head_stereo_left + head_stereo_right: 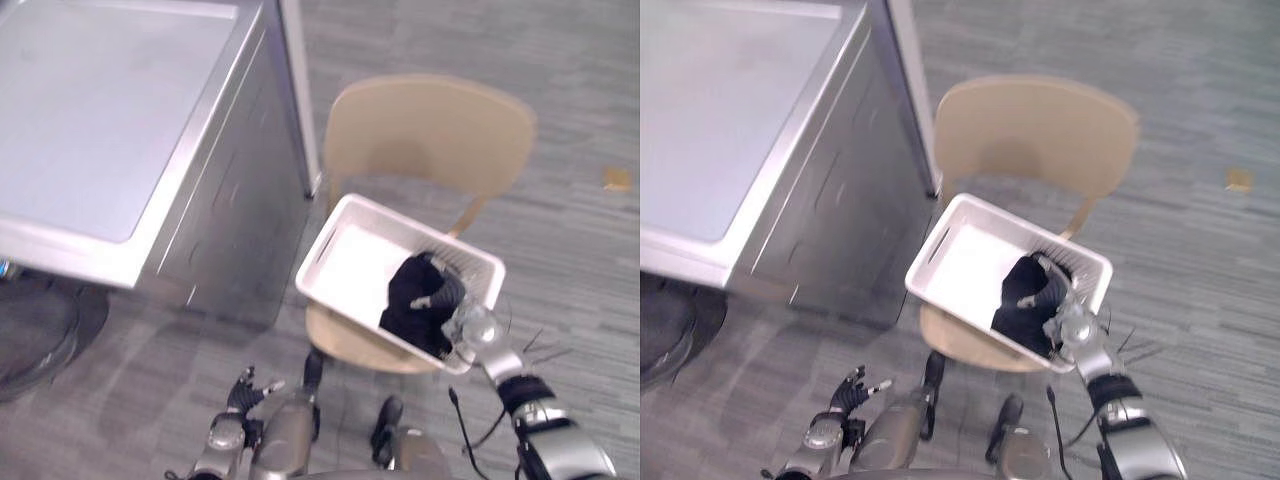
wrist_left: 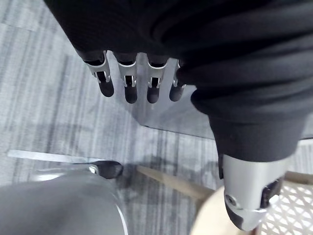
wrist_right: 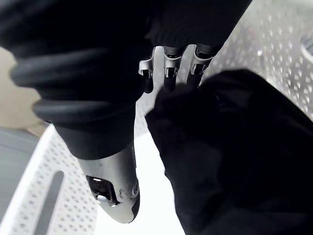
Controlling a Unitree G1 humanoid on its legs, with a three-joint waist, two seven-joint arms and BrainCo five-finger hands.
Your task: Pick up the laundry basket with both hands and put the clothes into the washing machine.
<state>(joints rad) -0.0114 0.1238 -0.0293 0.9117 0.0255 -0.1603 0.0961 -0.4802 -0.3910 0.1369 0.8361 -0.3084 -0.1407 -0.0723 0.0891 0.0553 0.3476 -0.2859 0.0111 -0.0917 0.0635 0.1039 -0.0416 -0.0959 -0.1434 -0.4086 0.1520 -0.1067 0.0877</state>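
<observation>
White laundry basket (image 1: 330, 250) is sitting on the beige chair (image 1: 430, 130) seat, with black clothes (image 1: 415, 300) bunching at its near right end.

Head view: right hand (image 1: 472, 330) is reaching over the basket's near right corner, up against the clothes. Left hand (image 1: 248, 388) is hanging low over the grey carpet (image 1: 560, 250), well apart from the basket. Silver washing machine (image 1: 100, 120) is standing just left of the chair.

Left wrist view: left hand is holding nothing, fingers (image 2: 128, 88) hanging straight, thumb out.

Right wrist view: right hand (image 3: 166, 68) is touching the clothes inside the basket. It is not gripping them.
</observation>
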